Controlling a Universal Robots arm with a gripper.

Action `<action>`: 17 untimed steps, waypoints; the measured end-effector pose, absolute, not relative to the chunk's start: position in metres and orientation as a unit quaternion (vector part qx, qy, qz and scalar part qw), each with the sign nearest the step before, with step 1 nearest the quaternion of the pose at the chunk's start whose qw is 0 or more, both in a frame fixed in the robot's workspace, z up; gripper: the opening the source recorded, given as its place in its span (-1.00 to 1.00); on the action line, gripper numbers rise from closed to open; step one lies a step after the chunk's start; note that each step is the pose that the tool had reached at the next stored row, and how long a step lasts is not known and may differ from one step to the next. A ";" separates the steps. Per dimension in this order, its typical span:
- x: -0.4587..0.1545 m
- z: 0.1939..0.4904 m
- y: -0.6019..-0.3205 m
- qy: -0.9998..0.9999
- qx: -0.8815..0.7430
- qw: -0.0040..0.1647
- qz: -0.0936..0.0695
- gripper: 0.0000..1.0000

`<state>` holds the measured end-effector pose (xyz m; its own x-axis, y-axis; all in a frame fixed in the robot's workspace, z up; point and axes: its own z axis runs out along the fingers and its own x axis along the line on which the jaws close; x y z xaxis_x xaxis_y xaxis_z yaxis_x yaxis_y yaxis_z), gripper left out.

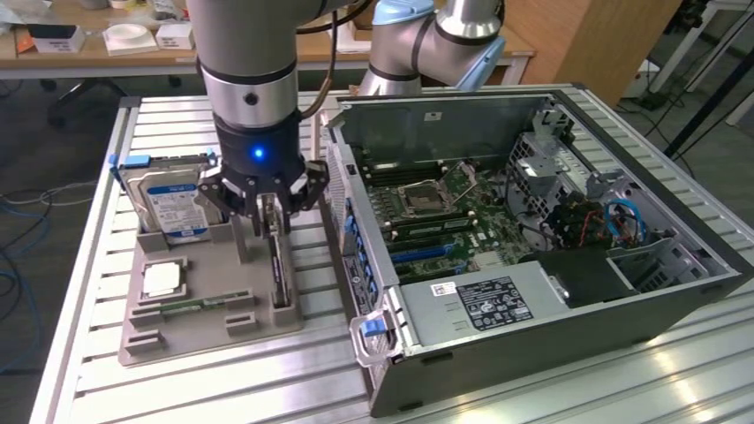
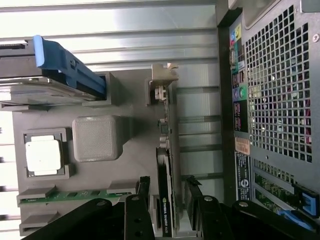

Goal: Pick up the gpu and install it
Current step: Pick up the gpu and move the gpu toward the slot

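The gpu, a thin dark green card with a silver bracket, stands on edge in a slot of the grey holder tray. My gripper hangs straight over it, lowered onto its upper edge. In the wrist view the gpu runs between the two black fingers, which straddle it with a narrow gap on each side, so the gripper is open around the card. The open computer case lies on its side to the exterior view's right, its motherboard exposed.
On the holder tray sit a hard drive with a blue label, a processor chip and a memory stick. The case's rear panel stands close beside the tray. A second robot arm rises behind the case.
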<state>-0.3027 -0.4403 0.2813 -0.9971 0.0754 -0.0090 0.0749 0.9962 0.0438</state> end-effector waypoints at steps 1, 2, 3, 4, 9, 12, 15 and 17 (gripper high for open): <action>-0.303 0.281 -0.440 0.999 0.038 0.005 0.022 -0.18; -0.303 0.280 -0.441 0.999 0.038 0.005 0.022 -0.18; -0.303 0.280 -0.441 0.999 0.038 0.005 0.022 -0.18; -0.303 0.280 -0.441 0.999 0.038 0.005 0.022 -0.18; -0.303 0.279 -0.441 0.999 0.038 0.005 0.022 -0.18; -0.303 0.279 -0.441 0.999 0.038 0.005 0.022 -0.15; -0.303 0.279 -0.441 0.999 0.038 0.005 0.022 -0.03; -0.303 0.279 -0.441 0.999 0.038 0.005 0.022 -0.03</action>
<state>-0.3026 -0.4406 0.2794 -0.9971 0.0753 -0.0090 0.0748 0.9962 0.0437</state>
